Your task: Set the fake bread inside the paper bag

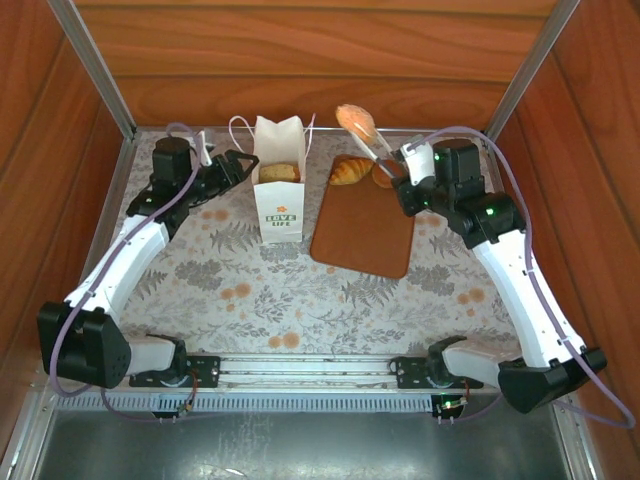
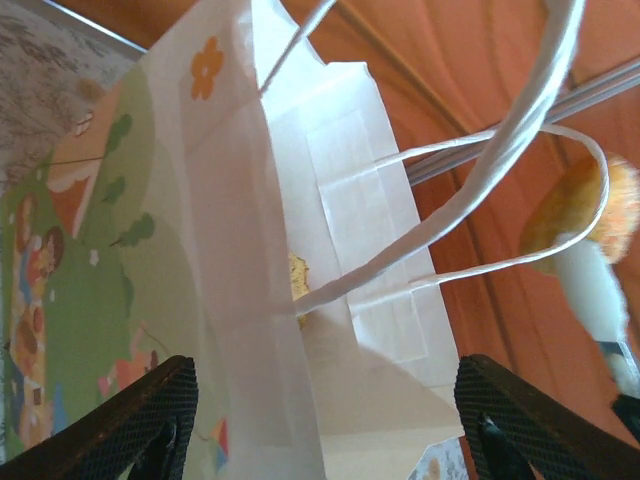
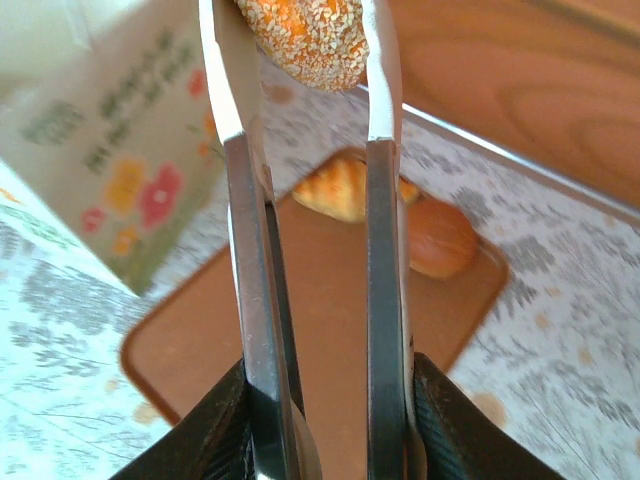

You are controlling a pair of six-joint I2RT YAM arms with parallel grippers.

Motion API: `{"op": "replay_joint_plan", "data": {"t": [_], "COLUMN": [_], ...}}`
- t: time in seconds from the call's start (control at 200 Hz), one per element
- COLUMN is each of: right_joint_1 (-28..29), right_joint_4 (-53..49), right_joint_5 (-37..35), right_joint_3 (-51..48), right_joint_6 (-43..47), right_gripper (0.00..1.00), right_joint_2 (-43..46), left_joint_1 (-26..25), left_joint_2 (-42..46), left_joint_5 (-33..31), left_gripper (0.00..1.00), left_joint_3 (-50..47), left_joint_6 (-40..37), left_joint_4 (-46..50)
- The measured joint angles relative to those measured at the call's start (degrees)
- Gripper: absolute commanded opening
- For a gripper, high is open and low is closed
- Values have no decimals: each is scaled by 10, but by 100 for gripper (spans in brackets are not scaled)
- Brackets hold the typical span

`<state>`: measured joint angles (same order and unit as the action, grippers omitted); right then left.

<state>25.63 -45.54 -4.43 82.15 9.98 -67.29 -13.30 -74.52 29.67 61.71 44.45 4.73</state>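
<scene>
The white paper bag (image 1: 278, 195) stands upright on the mat with one golden bread (image 1: 279, 172) inside it. My left gripper (image 1: 234, 165) is at the bag's left side, jaws open, straddling the bag's wall (image 2: 240, 250) without pinching it. A yellow crumb of bread (image 2: 297, 275) shows inside. My right gripper (image 1: 405, 172) is shut on metal tongs (image 1: 378, 150), which pinch a seeded orange roll (image 1: 355, 122) in the air right of the bag. On the brown board (image 1: 365, 225) lie a croissant (image 1: 350, 171) and a glazed roll (image 1: 383, 178).
The bag's cord handles (image 2: 470, 190) loop across the left wrist view. In the right wrist view the tongs' arms (image 3: 385, 200) run up to the seeded roll (image 3: 305, 40), above the board (image 3: 200, 330), croissant (image 3: 335, 190) and glazed roll (image 3: 440, 238). Wooden walls enclose the table.
</scene>
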Motion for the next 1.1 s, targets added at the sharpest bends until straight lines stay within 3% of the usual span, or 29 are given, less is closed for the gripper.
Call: {"op": "replay_joint_plan", "data": {"t": [0.16,0.43,0.615,0.7,1.105], "right_joint_1": [56,101,139,155,200], "right_joint_4": [-8,-24,-26,-25,-26], "right_joint_5": [3,19,30,31,16], "right_joint_3": [33,81,90,97,147], "right_joint_6": [-34,-80,-95,-96,-95], "right_gripper": [29,29,29,29,30], "right_joint_2": [8,10,-4,-19,-117], "left_joint_1": [-7,-11,-11,-12,-25], "left_joint_2": [-15,-23,-23,-23,-23], "left_joint_5": [-9,-26,-29,-30,-58], "left_gripper": [53,35,28,19,9], "left_joint_3": [1,1,1,1,1], "left_joint_6": [7,5,7,11,26], "left_joint_4": [-7,-10,-11,-12,-17]}}
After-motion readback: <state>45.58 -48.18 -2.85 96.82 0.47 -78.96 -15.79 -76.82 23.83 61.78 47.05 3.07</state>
